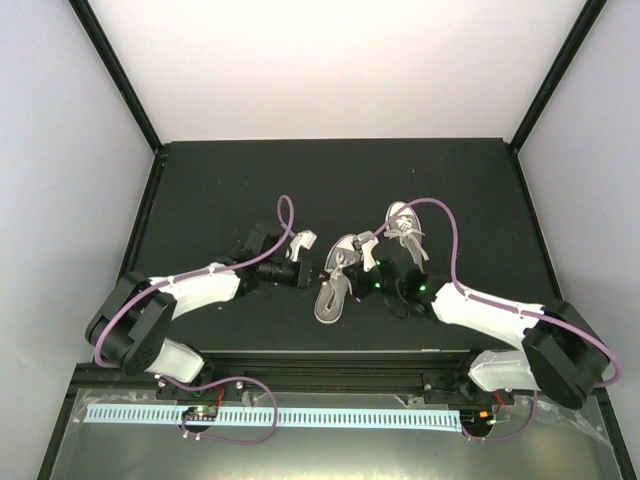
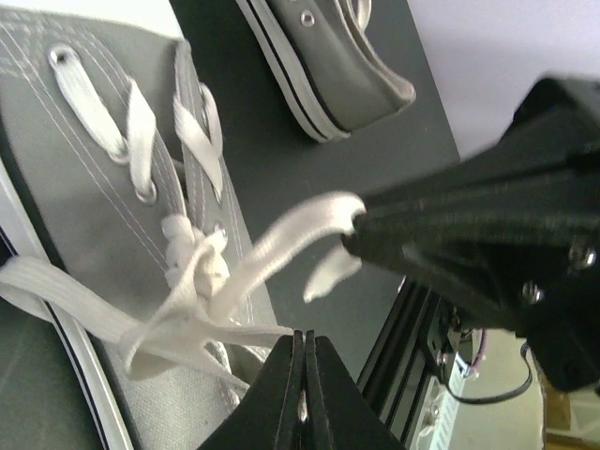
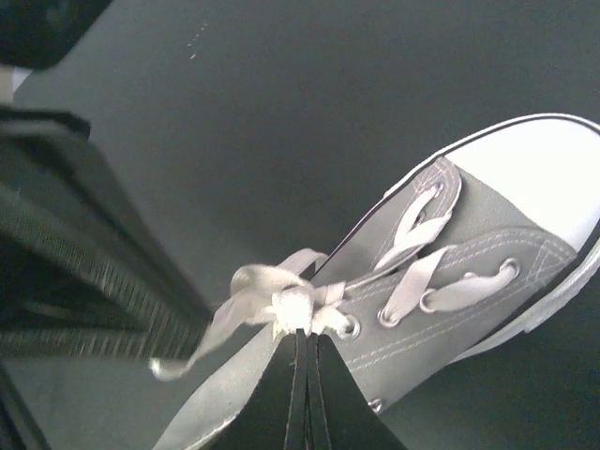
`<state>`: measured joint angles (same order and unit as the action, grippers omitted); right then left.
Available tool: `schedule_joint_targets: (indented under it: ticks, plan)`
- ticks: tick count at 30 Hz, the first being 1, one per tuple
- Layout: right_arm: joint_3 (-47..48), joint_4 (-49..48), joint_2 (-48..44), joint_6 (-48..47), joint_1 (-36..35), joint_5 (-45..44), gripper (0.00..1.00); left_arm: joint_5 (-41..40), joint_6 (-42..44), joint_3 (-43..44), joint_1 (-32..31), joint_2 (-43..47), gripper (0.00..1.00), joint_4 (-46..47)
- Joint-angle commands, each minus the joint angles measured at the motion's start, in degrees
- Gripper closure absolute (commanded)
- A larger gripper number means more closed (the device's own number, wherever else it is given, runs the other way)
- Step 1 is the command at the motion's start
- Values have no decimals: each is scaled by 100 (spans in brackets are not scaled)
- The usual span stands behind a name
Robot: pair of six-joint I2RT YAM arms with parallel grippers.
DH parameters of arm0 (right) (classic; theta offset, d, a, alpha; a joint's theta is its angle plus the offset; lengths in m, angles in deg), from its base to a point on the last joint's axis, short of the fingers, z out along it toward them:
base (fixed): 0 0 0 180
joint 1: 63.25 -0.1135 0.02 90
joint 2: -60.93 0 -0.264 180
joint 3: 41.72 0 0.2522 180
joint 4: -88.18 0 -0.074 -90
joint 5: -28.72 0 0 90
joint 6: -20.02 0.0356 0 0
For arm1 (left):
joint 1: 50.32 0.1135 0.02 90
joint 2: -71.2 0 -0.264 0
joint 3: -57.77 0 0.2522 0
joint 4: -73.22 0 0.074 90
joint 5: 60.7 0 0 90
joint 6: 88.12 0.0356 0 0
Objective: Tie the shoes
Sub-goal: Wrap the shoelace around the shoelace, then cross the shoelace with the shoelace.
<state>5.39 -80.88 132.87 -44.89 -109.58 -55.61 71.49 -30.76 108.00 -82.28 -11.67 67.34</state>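
Two grey shoes sit on the black desk (image 1: 200, 190). In the top view, the near shoe (image 1: 335, 288) lies at the middle of the desk. The far shoe (image 1: 405, 225) is just beside it at 1 o'clock, and I cannot tell whether they touch.

Both arms reach in to the near shoe. The left hand (image 1: 305, 270) is at its 9 o'clock and the right hand (image 1: 362, 264) at its 3 o'clock, near the upper eyelets.

In the left wrist view, the left hand's fingers (image 2: 281, 394) are pressed fully together. Strands of the white lace (image 2: 272, 248) run from the knot down to their tips, so the hand has the lace pinched. At 3 o'clock in that view, the tip of the right hand is clamped on another stretch of the same lace, which is pulled up off the shoe.

In the right wrist view, the right hand's fingers are also closed tight, right at the bunched knot (image 3: 295, 305) above the top eyelets. A loose lace end trails off toward 8 o'clock, alongside the left hand.
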Motion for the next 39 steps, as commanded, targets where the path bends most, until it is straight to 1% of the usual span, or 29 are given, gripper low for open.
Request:
schedule_joint_targets:
  ticks: [1, 7, 11, 12, 18, 20, 23, 26, 28, 30, 31, 34, 36, 39]
  plan:
    - [424, 237, 367, -335, 82, -68, 98, 152, 370, -164, -180, 125, 98, 134]
    - [578, 8, 729, -483, 87, 747, 98, -121, 444, -481, -323, 95, 98, 0]
    - [518, 5, 870, -512, 86, 988, 98, -157, 473, -623, -363, 70, 92, -95]
    - [504, 18, 881, -517, 81, 996, 98, -175, 474, -654, -368, 132, 89, -134]
    - [435, 63, 864, -522, 86, 987, 98, -624, 581, -736, -353, 833, 57, -689]
    - [428, 70, 870, -506, 78, 981, 98, -794, 558, -701, -318, 912, 50, -917]
    - [408, 83, 857, -496, 80, 964, 98, -900, 500, -634, -236, 913, 44, -976]
    - [402, 98, 835, -487, 86, 962, 98, -1060, 463, -520, -170, 913, 41, -976]
    - [380, 107, 807, -480, 85, 954, 98, -1189, 456, -421, -118, 846, 40, -966]
    - [360, 107, 788, -471, 87, 945, 98, -1222, 430, -352, -52, 701, 42, -816]
    - [357, 107, 783, -469, 81, 945, 98, -1192, 404, -320, -11, 611, 45, -723]
    - [357, 124, 780, -452, 81, 945, 98, -1014, 401, -103, 46, 294, 60, -561]
    - [365, 150, 769, -455, 87, 946, 98, -894, 407, -26, 43, 114, 64, -463]
    - [379, 171, 769, -468, 84, 938, 98, -783, 472, 42, 42, -84, 66, -388]
